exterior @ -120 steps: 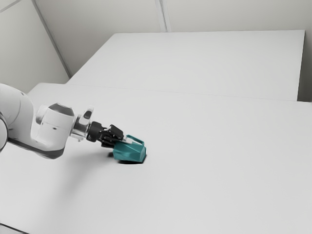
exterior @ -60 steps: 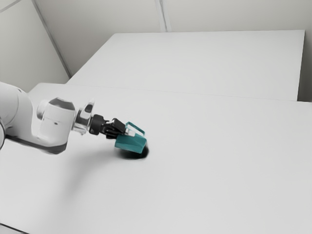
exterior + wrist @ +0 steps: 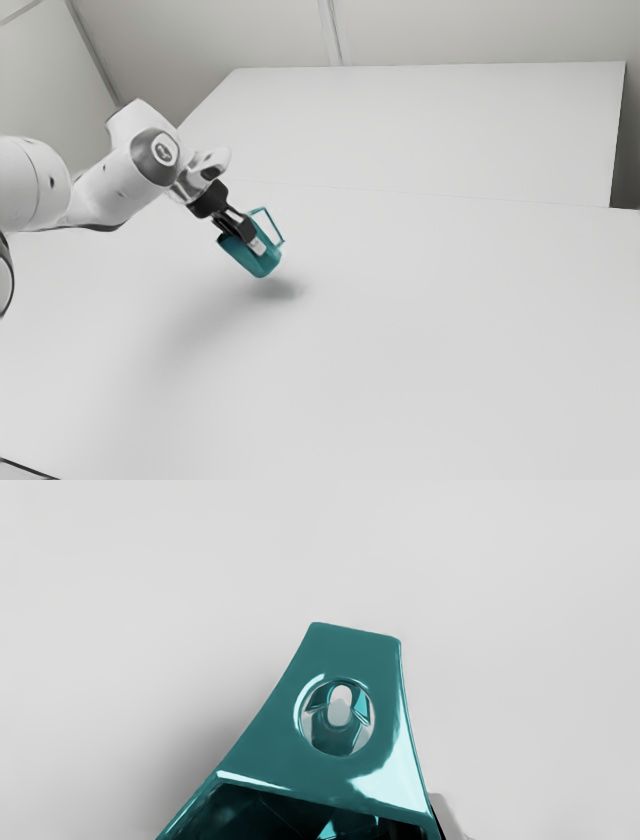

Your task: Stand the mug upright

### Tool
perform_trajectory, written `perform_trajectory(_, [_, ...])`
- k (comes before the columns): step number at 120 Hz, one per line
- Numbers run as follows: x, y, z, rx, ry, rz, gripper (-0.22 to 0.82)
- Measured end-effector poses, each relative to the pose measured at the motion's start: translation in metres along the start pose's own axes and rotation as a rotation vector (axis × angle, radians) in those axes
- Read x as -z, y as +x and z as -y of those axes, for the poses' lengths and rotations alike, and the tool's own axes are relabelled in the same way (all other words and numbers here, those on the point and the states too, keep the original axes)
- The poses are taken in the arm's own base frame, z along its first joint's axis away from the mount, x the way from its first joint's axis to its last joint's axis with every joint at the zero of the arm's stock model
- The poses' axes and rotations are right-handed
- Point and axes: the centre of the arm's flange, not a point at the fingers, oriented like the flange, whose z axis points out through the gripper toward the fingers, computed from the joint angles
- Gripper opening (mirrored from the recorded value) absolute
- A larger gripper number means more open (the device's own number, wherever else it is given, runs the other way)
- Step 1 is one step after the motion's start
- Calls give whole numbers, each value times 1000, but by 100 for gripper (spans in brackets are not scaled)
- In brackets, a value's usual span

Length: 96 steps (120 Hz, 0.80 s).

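Clear of the table, the teal mug (image 3: 243, 256) hangs tilted from my gripper (image 3: 252, 240) in the exterior view. The fingers hold it near the handle (image 3: 272, 226), which points to the exterior view's upper right. Its lower end leans down toward that view's right. The wrist view has the mug's teal surface (image 3: 345, 652) close up, with a round opening in it and a dark hollow at the bottom edge. Part of my gripper (image 3: 439, 816) shows beside the mug's edge there; the rest is hidden by the mug.
A white table (image 3: 430, 340) lies under the mug, which casts a soft shadow on it. Behind stands another white surface (image 3: 430, 125), with pale walls around it.
My hand has risen and turned, carrying the mug up off the table. The mug has swung from lying nearly flat to a steeper tilt, its lower end down.
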Motion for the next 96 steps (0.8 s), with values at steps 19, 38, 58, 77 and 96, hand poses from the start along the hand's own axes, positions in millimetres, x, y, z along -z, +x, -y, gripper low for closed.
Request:
perform_trajectory(19, [4, 3, 12, -39, 192, 225, -18])
perform_trajectory(38, [-10, -7, 29, 14, 322, 367, -18])
perform_trajectory(58, [-15, -12, 39, 94, 412, 363, -18])
perform_trajectory(77, [-20, -17, 48, 184, 452, 302, -18])
perform_trajectory(96, [-30, -25, 53, 268, 463, 249, -18])
